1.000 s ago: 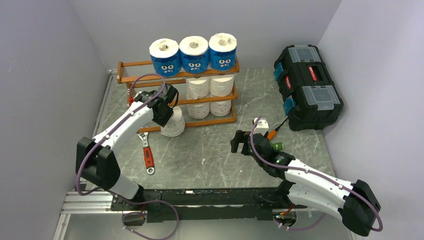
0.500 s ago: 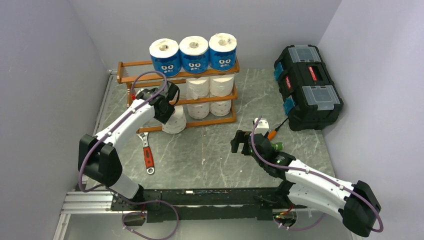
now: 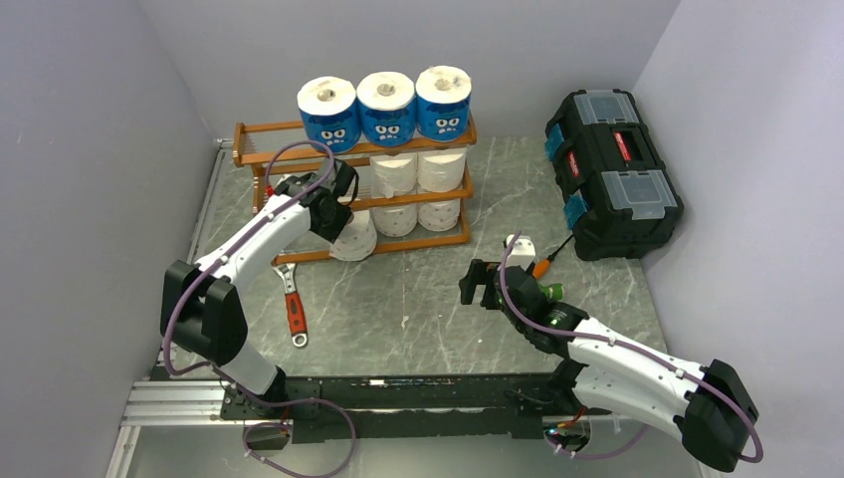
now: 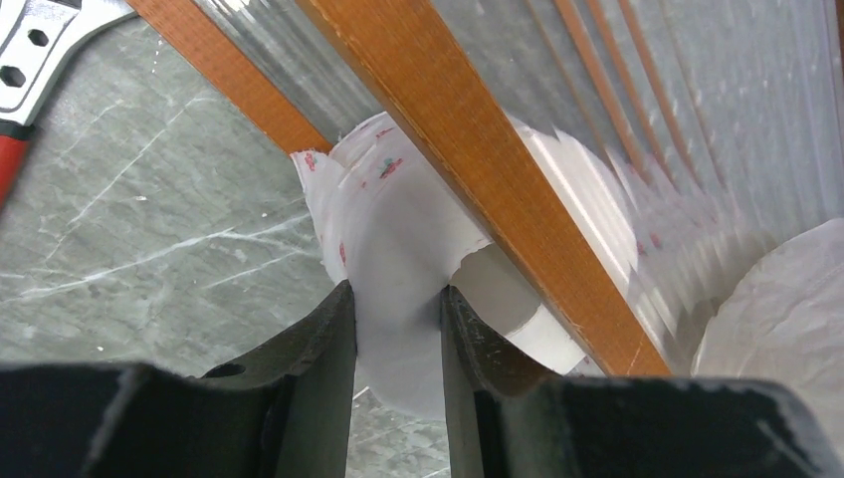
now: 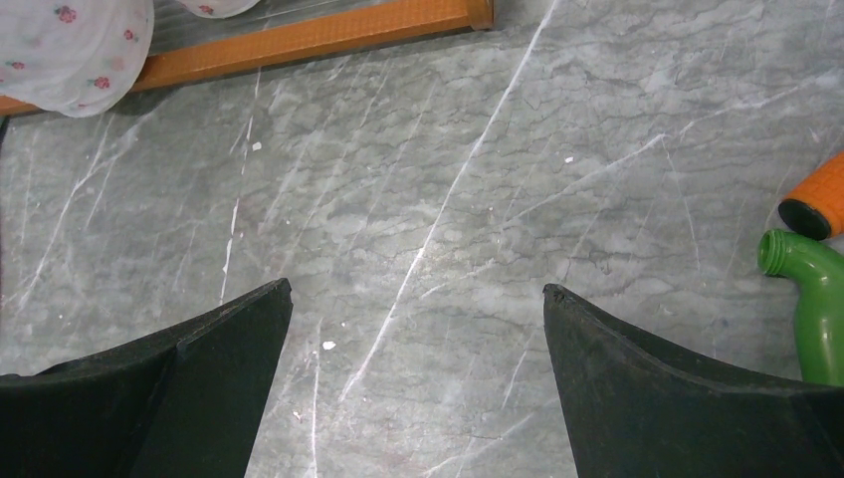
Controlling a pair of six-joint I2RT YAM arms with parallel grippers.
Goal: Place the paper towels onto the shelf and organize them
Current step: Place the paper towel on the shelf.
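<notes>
My left jaws are clenched on the wall of a white paper roll (image 4: pixel 398 229) dotted with small pink flowers. I hold it at the front of the shelf (image 3: pixel 269 129), low down and just left of the plain rolls (image 3: pixel 416 214) on the bottom tier. An orange rail (image 4: pixel 468 129) crosses over the roll, and I cannot tell whether it rests on the slats. Three blue-wrapped rolls (image 3: pixel 387 108) stand in a row on the top tier, with two more white rolls (image 3: pixel 416 171) on the middle tier. My right jaws are spread wide and hold nothing above the marbled worktop (image 3: pixel 418 289), near a green handle (image 5: pixel 806 299).
</notes>
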